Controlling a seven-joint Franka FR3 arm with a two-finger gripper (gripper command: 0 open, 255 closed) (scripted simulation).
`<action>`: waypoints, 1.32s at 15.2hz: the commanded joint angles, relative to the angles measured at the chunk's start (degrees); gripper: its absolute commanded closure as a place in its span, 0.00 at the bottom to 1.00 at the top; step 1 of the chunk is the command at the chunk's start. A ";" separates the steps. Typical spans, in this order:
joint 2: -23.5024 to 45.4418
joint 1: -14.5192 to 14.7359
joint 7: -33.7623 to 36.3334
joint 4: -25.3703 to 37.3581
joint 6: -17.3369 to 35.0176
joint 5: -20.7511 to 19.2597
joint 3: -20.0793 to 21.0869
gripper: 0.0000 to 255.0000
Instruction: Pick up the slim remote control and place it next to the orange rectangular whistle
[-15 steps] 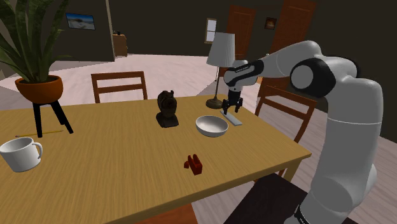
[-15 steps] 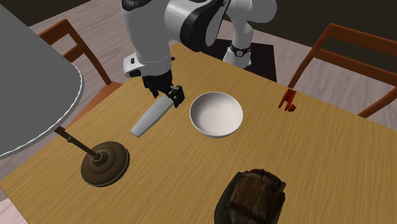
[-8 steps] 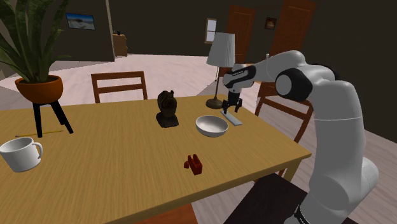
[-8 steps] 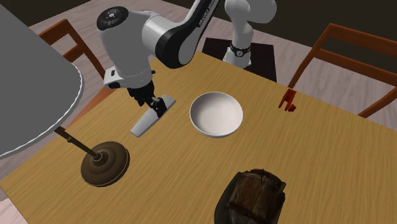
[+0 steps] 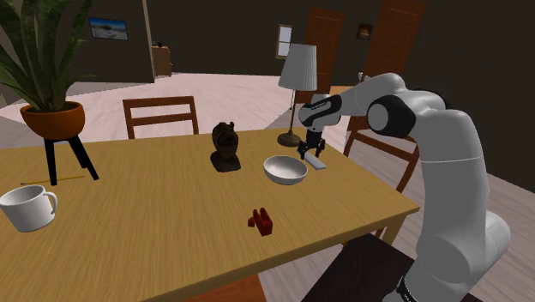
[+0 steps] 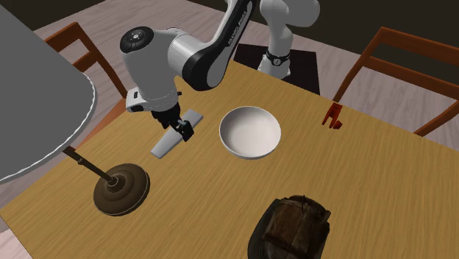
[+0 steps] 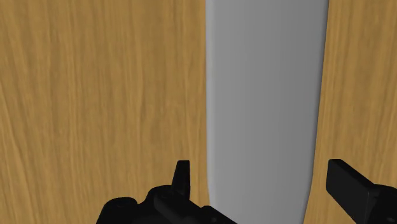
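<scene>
The slim remote (image 6: pixel 163 146) is a flat grey bar lying on the wooden table (image 6: pixel 221 184) between the white bowl (image 6: pixel 250 132) and the lamp base (image 6: pixel 121 188). My gripper (image 6: pixel 179 129) is down over its middle, open. In the wrist view the remote (image 7: pixel 264 95) runs between the two black fingers (image 7: pixel 183 181), which stand either side of it without clasping it. In the shoulder view the gripper (image 5: pixel 313 153) hangs over the remote (image 5: pixel 317 162) just behind the bowl (image 5: pixel 285 169). The orange-red whistle (image 5: pixel 261 221) sits near the table's front edge, also seen as the whistle (image 6: pixel 333 118) past the bowl.
A table lamp (image 5: pixel 297 69) stands right behind the remote. A dark figurine (image 5: pixel 225 147) is at mid-table, a white mug (image 5: pixel 27 208) and a potted plant on a stand (image 5: pixel 53 118) at the shoulder view's left. Wooden chairs (image 5: pixel 160 116) line the table.
The gripper has slid along the remote from its near end towards its middle and come down close over it. The fingers stayed open; the remote has not moved.
</scene>
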 commanded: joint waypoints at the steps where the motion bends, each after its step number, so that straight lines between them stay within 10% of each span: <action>1: 0.07 0.03 0.04 0.01 0.09 0.01 0.02 0.00; 5: 0.06 0.02 0.03 0.01 0.08 0.01 0.02 0.00; 6: 0.06 0.02 0.03 0.01 0.08 0.01 0.02 1.00; 20: -1.50 0.12 0.27 1.53 -2.97 -0.39 -0.21 1.00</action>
